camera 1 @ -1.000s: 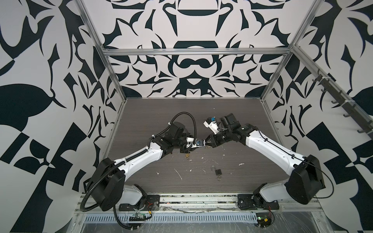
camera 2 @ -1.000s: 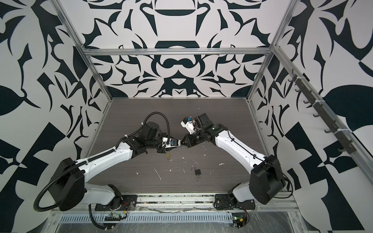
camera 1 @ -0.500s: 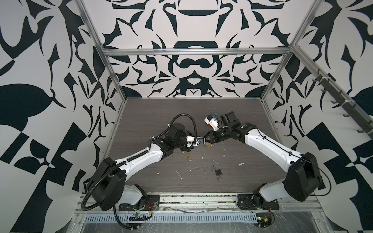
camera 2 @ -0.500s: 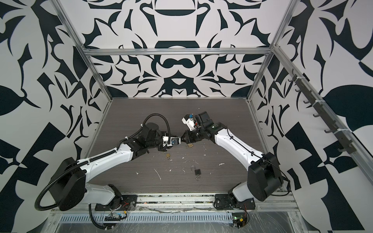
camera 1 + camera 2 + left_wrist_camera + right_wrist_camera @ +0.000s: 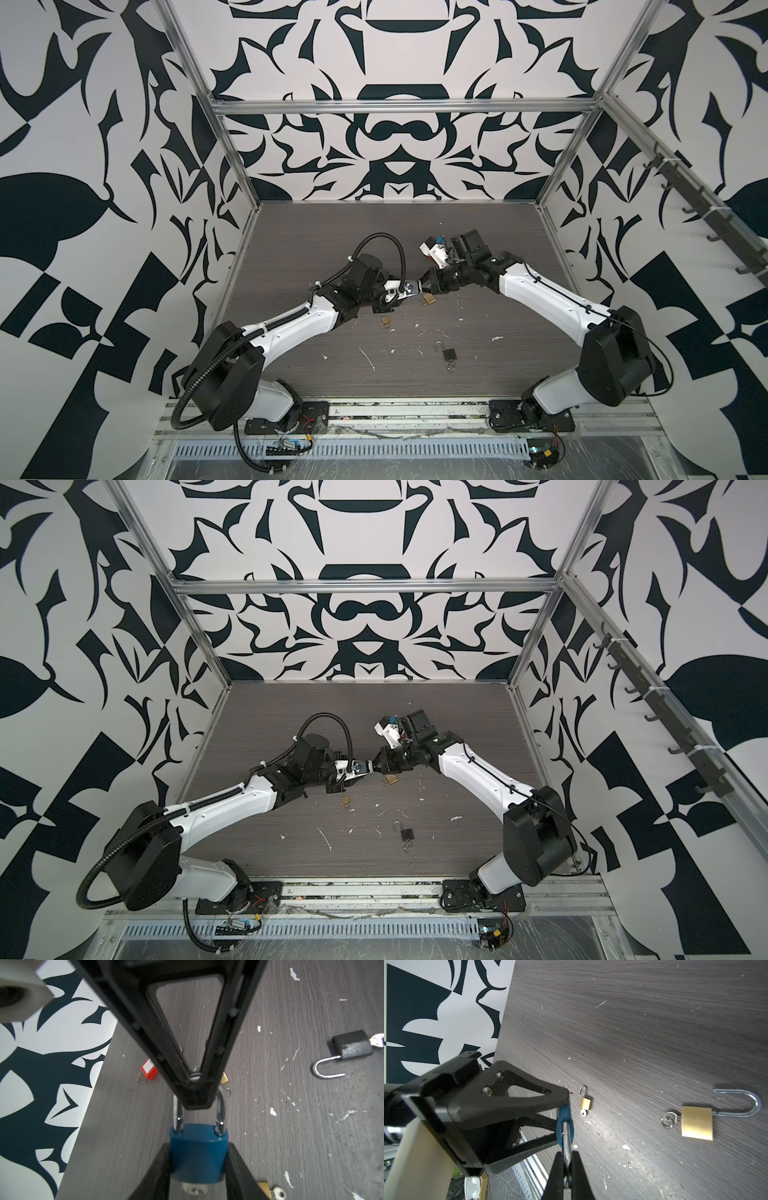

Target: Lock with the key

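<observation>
- Being clamped between the fingers of the left gripper (image 5: 198,1147), the blue padlock (image 5: 197,1157) is held by its body, off the table (image 5: 332,232), around mid-table in both top views.
- The left pincer is closed on that body; a black finger (image 5: 153,1172) is pressed against each flank.
- The silver shackle (image 5: 223,1103) is pointed away from the left gripper, toward the right gripper (image 5: 196,1103).
- The right pincer is closed on the top of the shackle's bow. Its tips are seen pinched together there in the left wrist view, and the metal is seen nipped between them in the right wrist view.
- Both shackle legs are seen at the body's top; whether they are fully seated cannot be told.
- A silver key (image 5: 194,1189) is seen sticking out of the blue padlock's underside, between the left fingers.
- The two grippers are brought tip to tip in both top views.
- A black padlock (image 5: 449,354) is laid on the table toward the front, well apart, with its shackle swung open and a key in its base.
- A larger brass padlock (image 5: 429,298) is laid just beside the right gripper, with its shackle open and a ringed key inserted.
- A small brass padlock (image 5: 386,320) is laid near the left gripper, also open and keyed.
- A red padlock (image 5: 148,1072) with a white label is seen on the table in the left wrist view.
- White flecks (image 5: 368,359) are scattered over the front of the table.
</observation>
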`<action>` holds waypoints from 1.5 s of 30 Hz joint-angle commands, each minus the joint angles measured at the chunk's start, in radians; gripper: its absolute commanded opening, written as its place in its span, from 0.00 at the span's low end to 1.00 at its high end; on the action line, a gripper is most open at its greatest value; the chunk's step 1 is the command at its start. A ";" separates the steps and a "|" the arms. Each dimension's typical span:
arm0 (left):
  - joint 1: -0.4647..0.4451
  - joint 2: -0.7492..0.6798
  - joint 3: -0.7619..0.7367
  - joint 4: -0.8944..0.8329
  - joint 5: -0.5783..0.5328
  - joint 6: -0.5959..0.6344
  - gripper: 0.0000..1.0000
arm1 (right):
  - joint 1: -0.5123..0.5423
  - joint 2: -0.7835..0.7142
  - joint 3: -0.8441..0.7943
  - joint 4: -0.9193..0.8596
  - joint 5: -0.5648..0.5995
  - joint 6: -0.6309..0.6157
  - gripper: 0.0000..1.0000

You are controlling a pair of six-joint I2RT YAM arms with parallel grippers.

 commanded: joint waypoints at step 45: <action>0.029 0.025 0.105 0.630 0.059 -0.447 0.00 | 0.113 0.180 -0.117 0.176 -0.061 0.047 0.00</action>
